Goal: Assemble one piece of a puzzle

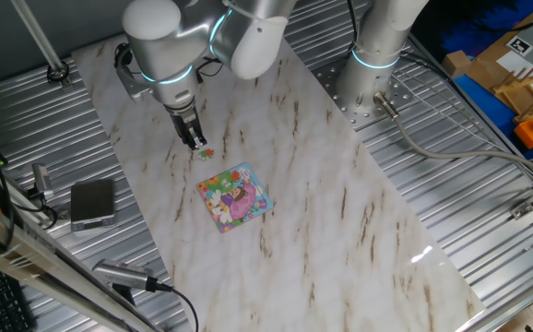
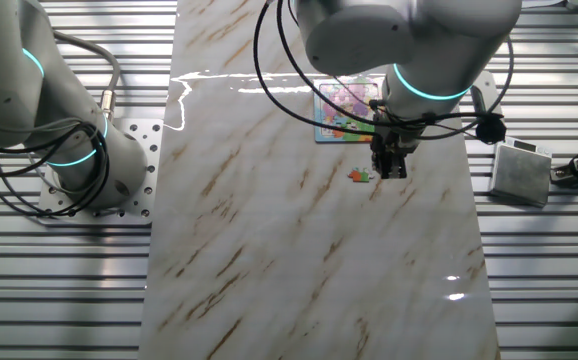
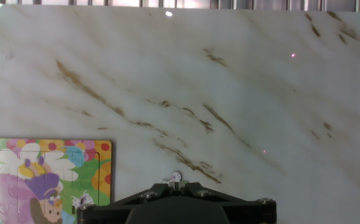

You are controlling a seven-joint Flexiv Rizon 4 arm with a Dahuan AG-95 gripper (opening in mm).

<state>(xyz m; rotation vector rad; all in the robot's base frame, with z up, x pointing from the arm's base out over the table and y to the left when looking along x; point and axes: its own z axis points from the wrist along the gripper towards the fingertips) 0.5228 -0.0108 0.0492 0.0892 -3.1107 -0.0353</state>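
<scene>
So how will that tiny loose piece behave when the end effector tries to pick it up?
The piece lies flat on the smooth marble tabletop, so it will probably slide rather than lift. It looks thin and light, likely easy to flick away. The end effector hangs right beside it.

A glossy, smooth marble-look slab (image 1: 340, 184) with brown veins is seen on the table (image 1: 488, 212); light glare is reflected on it. The table around it is made of ribbed, brushed metal. The puzzle (image 1: 235, 196) looks like printed card with a slight sheen. The piece (image 2: 358, 176) is too small for its finish to be told. The arm (image 1: 160, 41) is cased in smooth, satin silver-grey shell. The end effector (image 1: 195, 138) is seen as dark and matt. A matt grey box (image 1: 92, 203) is seen at the slab's edge.
</scene>
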